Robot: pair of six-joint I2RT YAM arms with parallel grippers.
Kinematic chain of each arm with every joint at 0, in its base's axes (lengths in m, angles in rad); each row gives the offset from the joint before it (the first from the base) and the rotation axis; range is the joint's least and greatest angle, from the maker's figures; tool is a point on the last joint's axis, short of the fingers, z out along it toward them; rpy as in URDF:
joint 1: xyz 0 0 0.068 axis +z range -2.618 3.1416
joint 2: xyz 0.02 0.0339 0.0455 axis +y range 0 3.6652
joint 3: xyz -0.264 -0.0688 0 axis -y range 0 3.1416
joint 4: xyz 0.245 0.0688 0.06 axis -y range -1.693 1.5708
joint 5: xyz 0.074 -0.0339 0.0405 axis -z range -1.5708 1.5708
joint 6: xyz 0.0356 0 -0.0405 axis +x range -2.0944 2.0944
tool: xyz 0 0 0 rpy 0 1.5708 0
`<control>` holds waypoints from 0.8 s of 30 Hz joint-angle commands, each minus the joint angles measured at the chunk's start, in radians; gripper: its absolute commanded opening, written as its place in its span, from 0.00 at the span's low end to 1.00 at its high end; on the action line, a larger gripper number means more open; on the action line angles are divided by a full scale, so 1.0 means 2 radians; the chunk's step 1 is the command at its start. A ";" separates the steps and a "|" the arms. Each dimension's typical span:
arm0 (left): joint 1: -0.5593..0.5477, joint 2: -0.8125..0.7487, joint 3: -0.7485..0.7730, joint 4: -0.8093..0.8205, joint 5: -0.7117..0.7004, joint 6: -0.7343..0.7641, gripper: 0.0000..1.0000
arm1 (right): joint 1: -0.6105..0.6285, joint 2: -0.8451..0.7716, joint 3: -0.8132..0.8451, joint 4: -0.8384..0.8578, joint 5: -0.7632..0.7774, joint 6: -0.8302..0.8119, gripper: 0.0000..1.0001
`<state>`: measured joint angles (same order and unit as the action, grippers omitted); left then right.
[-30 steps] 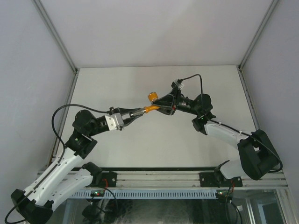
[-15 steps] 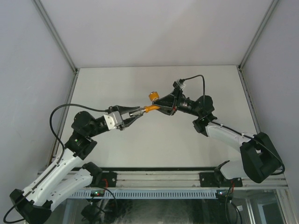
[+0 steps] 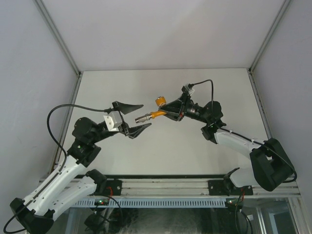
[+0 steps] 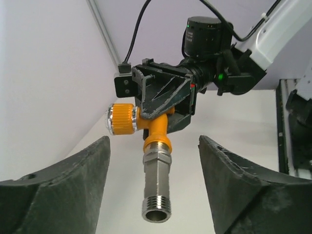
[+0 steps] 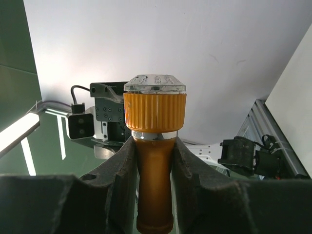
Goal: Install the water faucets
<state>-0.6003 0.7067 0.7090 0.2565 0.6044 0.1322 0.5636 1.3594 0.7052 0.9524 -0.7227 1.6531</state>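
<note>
Faucet (image 4: 155,127): glossy orange-yellow, ribbed round knob; we see a hexagonal metal fitting (image 4: 156,187) on its end.
Right gripper (image 5: 153,161): clamped on its orange neck.
Left gripper (image 3: 145,115): spread, empty.

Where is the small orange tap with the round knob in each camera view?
Top external: orange tap at picture centre.
Left wrist: tap at centre, grey metal fitting pointing down.
Right wrist: tap at centre, knob on top.
Shared landmark: the right arm's black fingers clamping it.

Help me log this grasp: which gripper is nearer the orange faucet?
Right. The right gripper clamps the faucet; the left gripper is open around its metal fitting, not touching.
</note>
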 commanded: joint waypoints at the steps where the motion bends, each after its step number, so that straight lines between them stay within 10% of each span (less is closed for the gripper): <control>1: -0.003 -0.001 0.009 0.037 0.000 -0.059 0.79 | 0.000 -0.019 0.002 0.027 0.024 -0.021 0.00; 6: -0.002 -0.011 0.016 0.035 -0.030 -0.124 1.00 | -0.003 -0.026 -0.002 0.024 0.041 -0.050 0.00; 24: 0.113 0.005 0.042 -0.043 -0.056 -0.540 1.00 | -0.032 -0.070 -0.018 0.017 0.072 -0.148 0.00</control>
<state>-0.3836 0.6930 0.7734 0.1745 0.4736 -0.6823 0.5014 1.2675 0.6617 0.9234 -0.6060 1.4025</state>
